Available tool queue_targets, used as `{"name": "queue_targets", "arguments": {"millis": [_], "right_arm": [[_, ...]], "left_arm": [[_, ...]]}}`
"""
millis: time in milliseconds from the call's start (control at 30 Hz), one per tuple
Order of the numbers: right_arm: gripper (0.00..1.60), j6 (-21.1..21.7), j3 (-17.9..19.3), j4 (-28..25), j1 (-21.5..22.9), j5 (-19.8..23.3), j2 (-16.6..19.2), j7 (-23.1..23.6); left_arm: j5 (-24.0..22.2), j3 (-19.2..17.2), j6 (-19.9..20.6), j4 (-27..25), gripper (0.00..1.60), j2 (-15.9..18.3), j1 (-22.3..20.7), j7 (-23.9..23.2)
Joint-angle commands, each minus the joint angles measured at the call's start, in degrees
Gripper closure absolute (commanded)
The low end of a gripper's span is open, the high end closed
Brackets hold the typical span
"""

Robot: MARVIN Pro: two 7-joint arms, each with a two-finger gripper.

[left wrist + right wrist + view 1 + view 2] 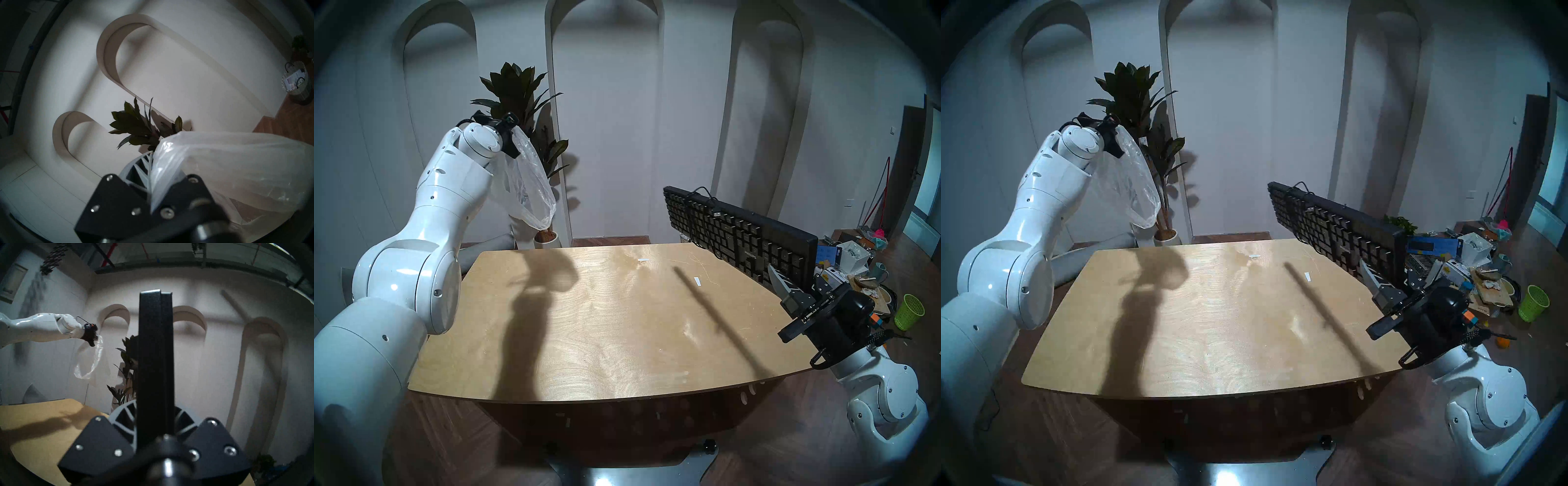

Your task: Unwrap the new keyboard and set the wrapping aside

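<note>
Left end effector point(151, 169) clamps wrapping point(237, 169); right point(153, 421) clamps keyboard point(738, 230)

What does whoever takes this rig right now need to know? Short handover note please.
Left pincer: shut on the plastic bag, held high over the table's far left corner, bag hanging empty.
Right pincer: shut on one end of the keyboard, held on edge in the air over the table's right side, its cable draped over the keys.
Done: keyboard is out of the bag.
Left: set the bag aside, put the keyboard down on the table.
</note>
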Motion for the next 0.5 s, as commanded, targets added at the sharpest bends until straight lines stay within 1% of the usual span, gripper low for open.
{"name": "queue_targets", "arguments": {"millis": [0, 67, 200, 300, 467], "right_arm": [[1.6, 3.12, 1.74, -2.82, 4.05, 9.0, -0.93, -1.75], [1.6, 4.81, 1.78, -3.95, 5.29, 11.96, -0.65, -1.81], [1.6, 6.9, 1.76, -3.95, 7.47, 16.4, -0.18, -1.69], [1.6, 8.32, 2.11, -3.95, 8.72, 19.85, -0.57, -2.14], [1.6, 11.55, 2.42, -3.86, 10.42, 26.75, -1.59, -3.8]], "left_arm": [[-0.6, -1.42, -1.03, -0.18, 1.6, 1.39, -3.6, 0.94], [-0.87, -1.68, -1.13, 0.16, 1.6, 1.28, -3.69, 1.11], [-1.42, -2.11, -0.74, 0.75, 1.6, 0.42, -4.02, 1.42], [-1.72, -2.22, -0.67, 1.16, 1.6, -0.18, -3.89, 1.66], [-2.69, -3.03, -0.56, 2.08, 1.6, -0.85, -3.72, 2.18]]}}
